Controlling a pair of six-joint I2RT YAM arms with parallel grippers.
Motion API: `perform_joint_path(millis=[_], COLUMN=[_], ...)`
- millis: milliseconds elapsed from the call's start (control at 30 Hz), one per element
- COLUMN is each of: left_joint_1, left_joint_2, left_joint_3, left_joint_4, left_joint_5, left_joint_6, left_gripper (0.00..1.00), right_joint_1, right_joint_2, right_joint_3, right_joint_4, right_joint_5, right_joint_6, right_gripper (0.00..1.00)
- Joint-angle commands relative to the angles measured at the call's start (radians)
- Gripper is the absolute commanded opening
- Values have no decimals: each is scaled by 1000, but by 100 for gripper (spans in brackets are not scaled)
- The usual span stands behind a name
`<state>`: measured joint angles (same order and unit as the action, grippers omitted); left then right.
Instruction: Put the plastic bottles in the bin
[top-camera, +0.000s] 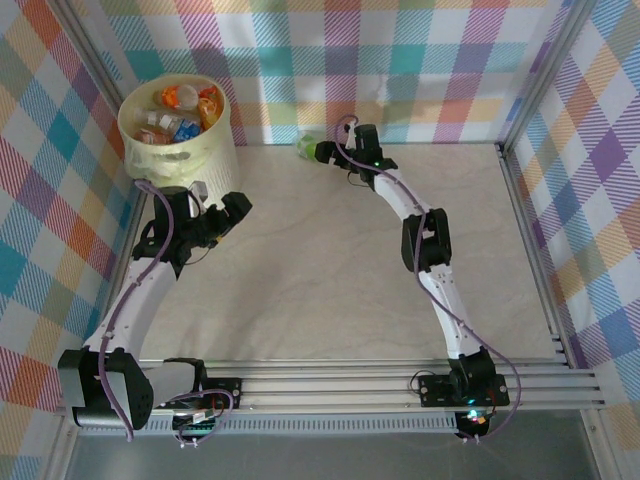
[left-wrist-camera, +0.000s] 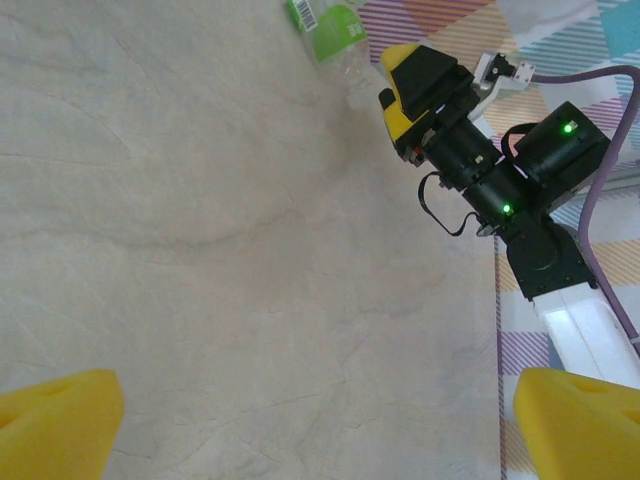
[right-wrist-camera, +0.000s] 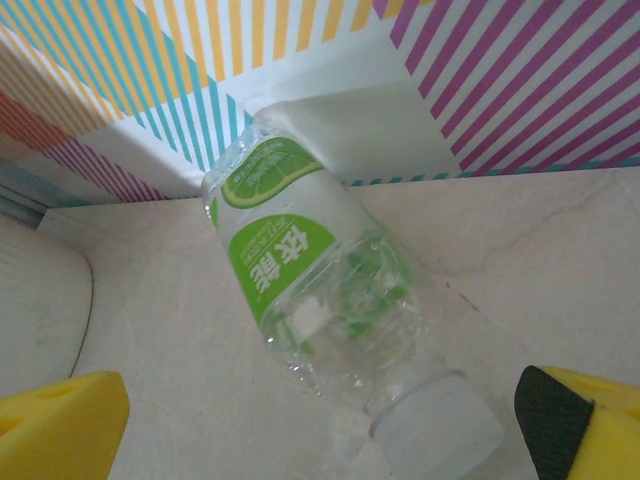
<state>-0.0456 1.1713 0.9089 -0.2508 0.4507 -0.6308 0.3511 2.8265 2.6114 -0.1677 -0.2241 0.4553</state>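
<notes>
A clear plastic bottle (right-wrist-camera: 320, 290) with a green label and a white cap (right-wrist-camera: 440, 425) lies on its side by the back wall, also seen from above (top-camera: 306, 147) and in the left wrist view (left-wrist-camera: 325, 25). My right gripper (right-wrist-camera: 325, 430) is open, its yellow fingers either side of the cap end, not touching it. From above, the right gripper (top-camera: 330, 152) sits just right of the bottle. The cream bin (top-camera: 180, 155) stands at the back left with several bottles (top-camera: 185, 105) inside. My left gripper (top-camera: 232, 212) hangs open just in front of the bin, over bare table (left-wrist-camera: 320, 430).
Checked cloth walls close in the back and both sides. Aluminium rails (top-camera: 400, 385) run along the near edge, and another rail (top-camera: 530, 250) runs down the right side. The right arm's wrist (left-wrist-camera: 470, 160) reaches across the back of the table.
</notes>
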Motion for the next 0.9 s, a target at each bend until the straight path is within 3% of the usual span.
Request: perform_joint_path(millis=[0, 167, 433, 633, 867], left_joint_1=[-4, -4, -4, -4, -4], left_joint_2=[9, 58, 112, 143, 152], left_joint_3=[-27, -40, -44, -46, -48], left_joint_4=[38, 74, 97, 114, 105], left_joint_5=[-10, 2, 5, 11, -1], left_joint_6=[14, -1, -1, -13, -9], left_gripper=[100, 100, 100, 100, 100], right_joint_1=[-13, -15, -13, -3, 32], right_joint_2=[44, 139, 136, 120, 61], right_joint_3=[61, 150, 116, 98, 53], right_joint_4=[-24, 34, 60, 24, -90], right_joint_5=[-34, -98, -183, -161, 1], right_joint_6=[68, 183, 180, 174, 134], right_gripper=[100, 100, 96, 86, 81])
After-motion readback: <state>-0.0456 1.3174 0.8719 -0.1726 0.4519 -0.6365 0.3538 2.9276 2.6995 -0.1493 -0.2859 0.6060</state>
